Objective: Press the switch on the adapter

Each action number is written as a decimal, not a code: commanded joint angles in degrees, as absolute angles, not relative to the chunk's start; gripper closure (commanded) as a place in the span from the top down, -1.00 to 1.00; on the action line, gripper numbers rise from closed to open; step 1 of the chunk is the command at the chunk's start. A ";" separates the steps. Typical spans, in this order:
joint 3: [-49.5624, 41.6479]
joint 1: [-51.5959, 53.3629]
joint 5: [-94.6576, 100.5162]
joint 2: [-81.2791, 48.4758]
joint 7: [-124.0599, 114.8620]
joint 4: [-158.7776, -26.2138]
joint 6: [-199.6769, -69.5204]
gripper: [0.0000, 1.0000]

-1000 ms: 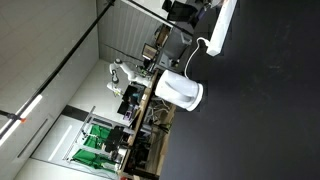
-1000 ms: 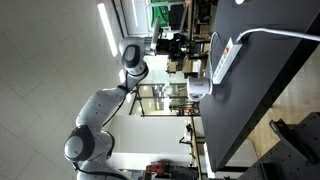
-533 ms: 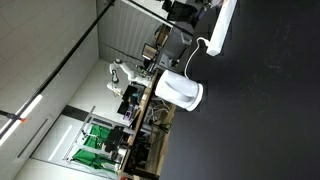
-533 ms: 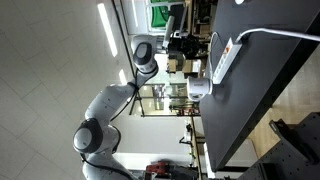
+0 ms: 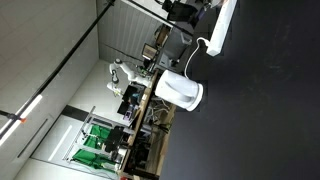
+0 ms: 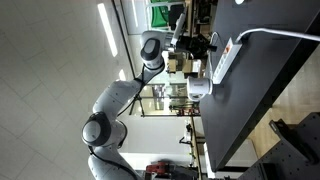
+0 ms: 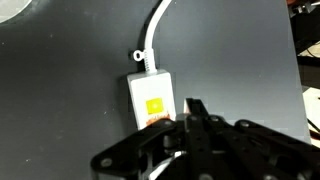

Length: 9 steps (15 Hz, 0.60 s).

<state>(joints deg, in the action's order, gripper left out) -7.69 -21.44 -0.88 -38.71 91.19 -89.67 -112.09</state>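
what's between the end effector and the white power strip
Nothing: in the wrist view the black end effector overlaps the end of the long white plastic power strip, no gap visible.

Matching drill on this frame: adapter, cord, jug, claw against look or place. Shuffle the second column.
1 adapter
2 cord
3 jug
4 claw

A rounded, white
B black, low in the wrist view
C thin, white, curving
D flat white bar with a yellow label

Pairs: 1-D, 2-C, 3-A, 4-B
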 commanded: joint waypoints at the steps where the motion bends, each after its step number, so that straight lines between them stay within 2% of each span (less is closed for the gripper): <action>1: -7.97 -21.80 0.99 -42.57 88.63 -84.95 -111.20 -1.00; 9: -7.07 -22.12 1.65 -42.46 88.93 -86.43 -111.70 -0.98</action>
<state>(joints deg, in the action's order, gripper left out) -7.94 -21.39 1.03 -42.41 89.26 -86.66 -111.86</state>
